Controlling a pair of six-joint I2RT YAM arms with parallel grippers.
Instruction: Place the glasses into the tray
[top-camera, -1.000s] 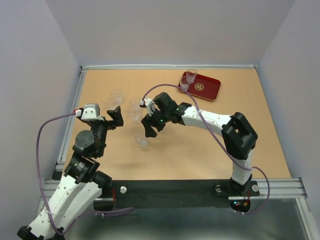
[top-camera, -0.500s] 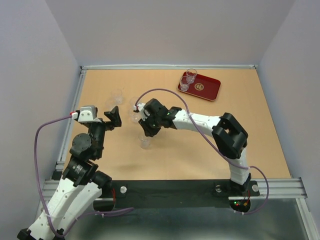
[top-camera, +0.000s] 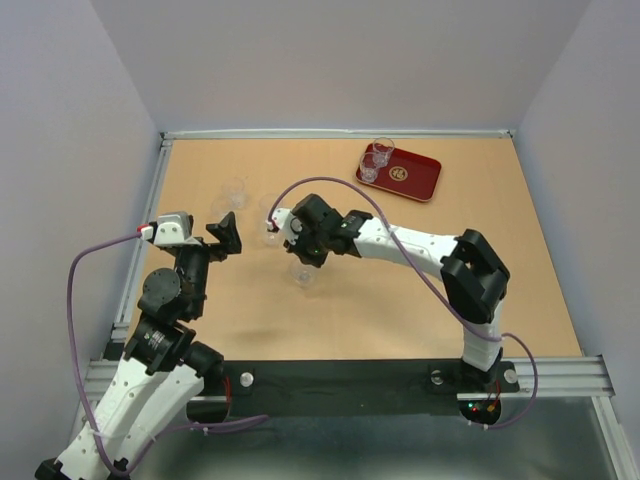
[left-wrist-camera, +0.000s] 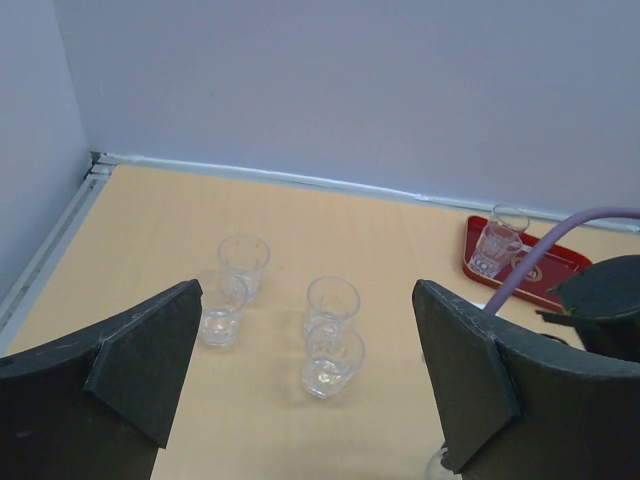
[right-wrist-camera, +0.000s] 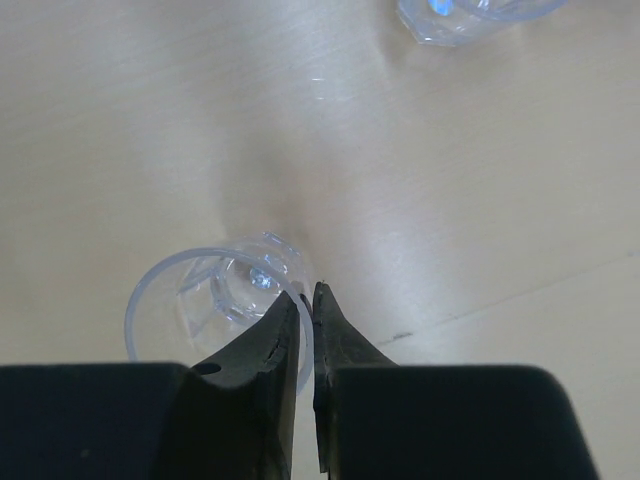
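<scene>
The table (top-camera: 520, 290) carries the tray (top-camera: 422, 178) far out at one o'clock in the overhead view. Two glasses (top-camera: 369, 169) stand in the tray's eleven o'clock corner.

The left gripper (top-camera: 226, 235) hovers at nine o'clock with its jaws spread wide and nothing between them, looking over four loose tumblers (left-wrist-camera: 333, 301).

The right gripper (right-wrist-camera: 308, 300) sits just to the nine o'clock side of centre. Its jaws are closed to a sliver on the wall of one glass (right-wrist-camera: 245, 280), one finger inside and one outside, at the rim's three o'clock side in the wrist view. I cannot tell whether that glass is off the table.

A pinch on one thin wall is, I judge, a weak hold, and the thick base will want to swing the glass. So lift straight up, carry slowly toward two o'clock and pass clear of the two parked glasses. Lower onto bare red floor near the emblem (top-camera: 399, 174), and open only once the base is down.
</scene>
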